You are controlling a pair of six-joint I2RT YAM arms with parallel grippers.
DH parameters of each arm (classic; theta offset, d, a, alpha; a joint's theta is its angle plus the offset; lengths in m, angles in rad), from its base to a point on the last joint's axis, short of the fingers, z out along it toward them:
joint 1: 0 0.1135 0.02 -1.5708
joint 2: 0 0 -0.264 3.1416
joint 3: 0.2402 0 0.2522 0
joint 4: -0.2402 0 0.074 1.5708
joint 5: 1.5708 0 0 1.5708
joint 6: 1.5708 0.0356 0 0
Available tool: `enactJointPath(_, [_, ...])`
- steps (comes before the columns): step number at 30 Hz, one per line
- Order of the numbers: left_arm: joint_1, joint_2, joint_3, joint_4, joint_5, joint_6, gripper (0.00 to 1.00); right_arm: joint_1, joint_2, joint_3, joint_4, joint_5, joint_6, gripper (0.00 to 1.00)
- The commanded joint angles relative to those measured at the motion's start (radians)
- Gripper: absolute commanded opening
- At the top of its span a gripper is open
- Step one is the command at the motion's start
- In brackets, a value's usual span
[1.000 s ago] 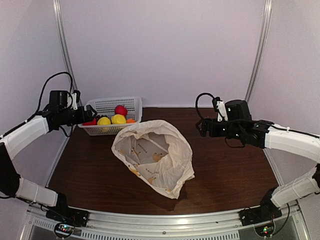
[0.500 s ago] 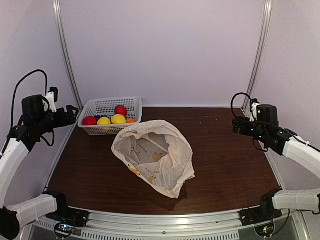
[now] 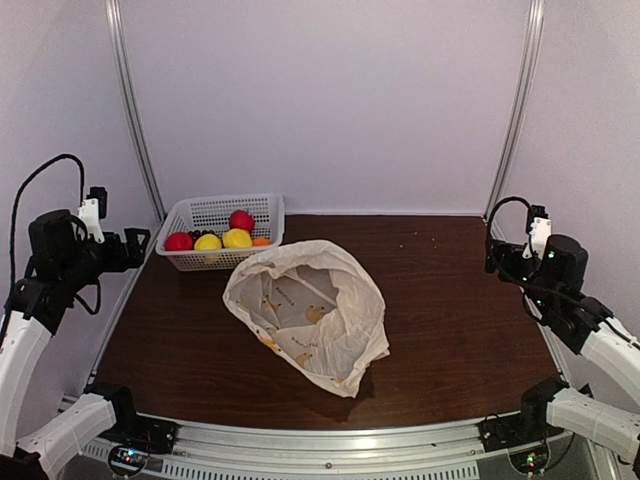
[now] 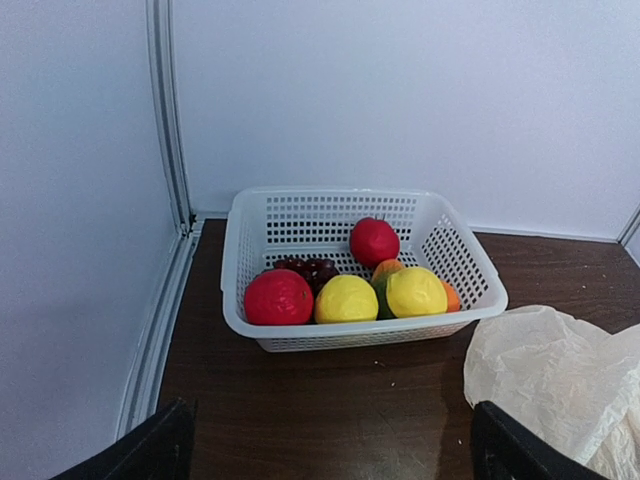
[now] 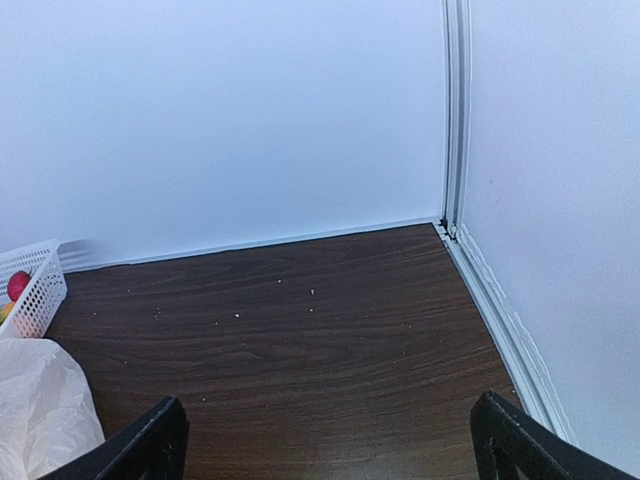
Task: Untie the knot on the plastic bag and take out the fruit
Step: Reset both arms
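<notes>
Two arms have pulled back in the last second. In the top view the left gripper, which was at the left end of the basket, now sits at the left edge of the frame. The right gripper, which was just right of the bag, is now at the right edge. Both are empty, and each wrist view shows the fingers wide apart at the lower corners.

The plastic bag lies in the middle of the table with its mouth wide open. You can see no knot any more, and nothing inside but the printed film. The fruit, red, yellow and orange pieces, sits in the basket at the upper left of the frame, apart from the bag. Bag and fruit did not move while the arms withdrew.

I judge that the task is finished and the arms are going to rest; nothing here asks you for another grasp.
</notes>
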Motion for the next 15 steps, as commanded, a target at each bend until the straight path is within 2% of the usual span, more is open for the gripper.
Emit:
enactJointPath(1, [0.001, 0.011, -0.016, 0.020, 0.009, 0.006, 0.97, -0.006, -0.008, -0.023, 0.007, 0.023, -0.018, 0.99])
enactJointPath(15, [0.001, -0.001, -0.018, 0.019, -0.019, 0.002, 0.97, -0.006, 0.004, -0.014, 0.013, 0.038, -0.022, 0.99])
